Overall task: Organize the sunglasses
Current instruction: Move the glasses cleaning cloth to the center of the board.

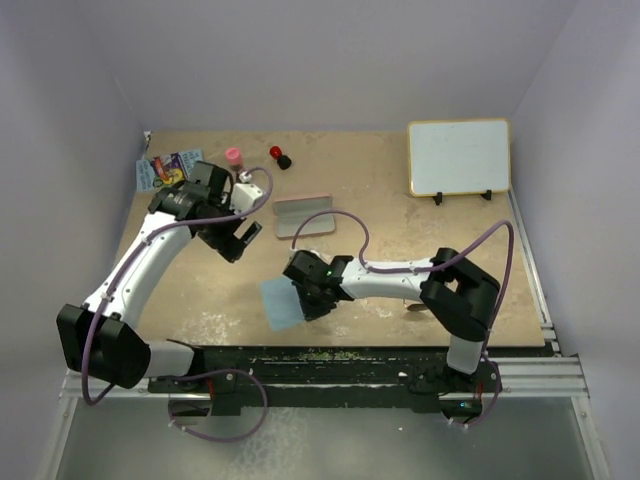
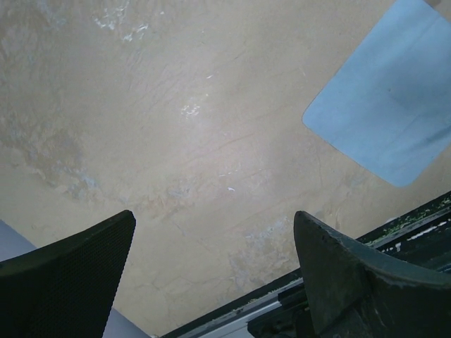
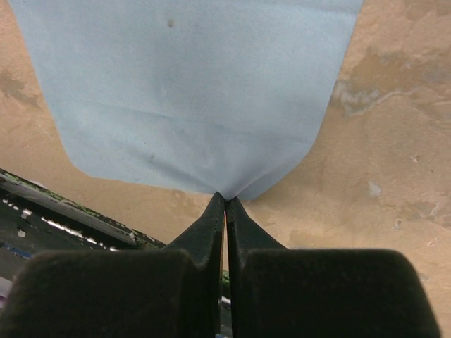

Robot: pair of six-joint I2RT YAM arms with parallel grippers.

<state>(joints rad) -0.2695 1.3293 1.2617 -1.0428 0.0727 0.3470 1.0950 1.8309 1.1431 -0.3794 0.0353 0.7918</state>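
My right gripper (image 3: 225, 197) is shut on the near edge of the light-blue cloth (image 3: 190, 91), which puckers at the fingertips. In the top view this gripper (image 1: 300, 298) is at the cloth (image 1: 278, 305) near the table's front edge. My left gripper (image 1: 240, 243) is open and empty, hovering left of the open pink case (image 1: 303, 215). In the left wrist view its gripper (image 2: 213, 218) is over bare table, with the cloth (image 2: 387, 113) at upper right. The sunglasses do not clearly show. A small brownish shape (image 1: 413, 309) peeks from under the right arm; I cannot tell what it is.
A white board (image 1: 458, 157) stands at the back right. A small pink bottle (image 1: 232, 156), a red object (image 1: 275, 152) and coloured packets (image 1: 165, 170) lie at the back left. A black rail (image 1: 330, 357) runs along the table's front edge.
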